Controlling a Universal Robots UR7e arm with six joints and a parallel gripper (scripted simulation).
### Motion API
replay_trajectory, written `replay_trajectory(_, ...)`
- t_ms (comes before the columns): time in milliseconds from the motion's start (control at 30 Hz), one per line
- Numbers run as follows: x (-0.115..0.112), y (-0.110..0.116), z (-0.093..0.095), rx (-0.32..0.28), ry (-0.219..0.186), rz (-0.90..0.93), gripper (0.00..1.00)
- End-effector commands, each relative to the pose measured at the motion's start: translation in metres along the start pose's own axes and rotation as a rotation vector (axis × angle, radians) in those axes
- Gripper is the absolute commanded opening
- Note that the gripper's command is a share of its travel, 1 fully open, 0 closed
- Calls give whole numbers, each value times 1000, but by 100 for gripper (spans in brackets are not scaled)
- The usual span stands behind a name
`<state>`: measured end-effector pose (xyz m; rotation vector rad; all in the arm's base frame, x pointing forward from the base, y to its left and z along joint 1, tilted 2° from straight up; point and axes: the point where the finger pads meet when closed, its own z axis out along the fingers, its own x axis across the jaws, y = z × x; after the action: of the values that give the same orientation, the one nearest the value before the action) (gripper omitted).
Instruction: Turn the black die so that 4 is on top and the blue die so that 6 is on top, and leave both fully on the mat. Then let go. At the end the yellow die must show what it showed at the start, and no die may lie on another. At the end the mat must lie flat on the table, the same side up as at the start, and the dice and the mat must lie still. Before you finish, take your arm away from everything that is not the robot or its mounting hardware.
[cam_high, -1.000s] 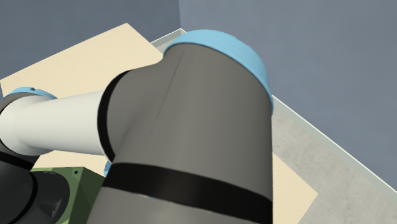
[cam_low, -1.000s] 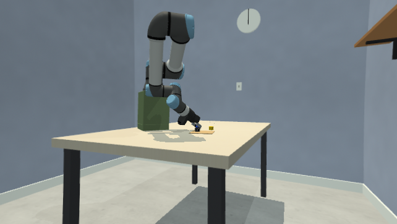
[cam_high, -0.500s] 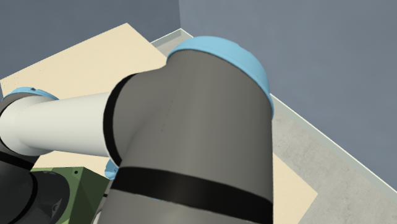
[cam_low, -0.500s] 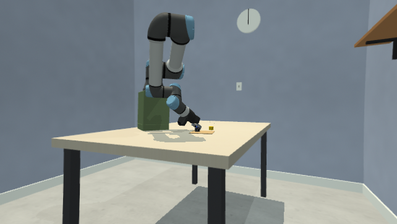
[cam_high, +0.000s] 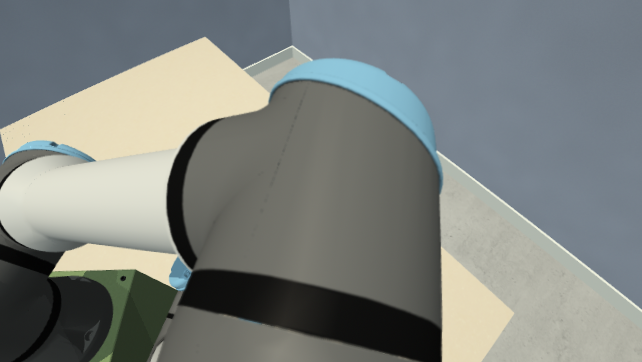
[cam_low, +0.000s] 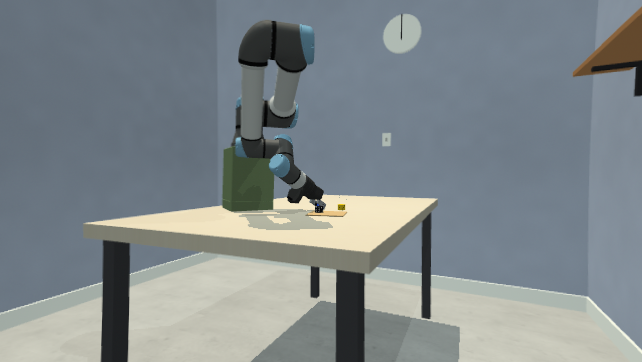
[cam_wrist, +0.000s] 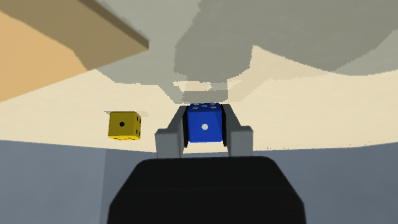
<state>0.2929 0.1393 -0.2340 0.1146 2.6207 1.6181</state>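
Wooden table (cam_low: 280, 235) on dark legs, pale top. Grey arm (cam_low: 260, 100) with blue joint caps rises from a green block (cam_low: 247, 180) set toward the back-left corner of the table, folds over and slopes down toward the middle of the top. In the top view the arm's elbow fills the middle of the picture, so mat and dice are hidden there.

Thin tan mat (cam_low: 327, 213) lies flat on the table just past the arm's shadow, nearer the back edge than the front edge.

Gripper (cam_wrist: 204, 131) is clamped on the blue die (cam_wrist: 204, 125), one grey finger (cam_wrist: 169, 140) pressed on each side. Face toward the wrist camera shows a single pip; the face next to it has several pips, count too small to read. From the side view the gripper (cam_low: 318, 205) sits low at the mat's left end; cannot tell if the die touches the mat.

Yellow die (cam_wrist: 124, 125) sits apart from the blue one, free of the fingers; in the side view it (cam_low: 341, 206) is at the mat's right end. One pip on the face toward the wrist camera.

Black die: a dark speck right by the fingers in the side view, too small to confirm.
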Motion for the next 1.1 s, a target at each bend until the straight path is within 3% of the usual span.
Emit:
replay_trajectory(0, 0, 0, 0, 0, 0, 0, 49)
replay_trajectory(467, 0, 0, 0, 0, 0, 0, 49)
replay_trajectory(500, 0, 0, 0, 0, 0, 0, 55)
replay_trajectory(567, 0, 0, 0, 0, 0, 0, 55)
replay_trajectory(700, 0, 0, 0, 0, 0, 0, 67)
replay_trajectory(833, 0, 0, 0, 0, 0, 0, 67)
replay_trajectory(967, 0, 0, 0, 0, 0, 0, 79)
replay_trajectory(1067, 0, 0, 0, 0, 0, 0, 79)
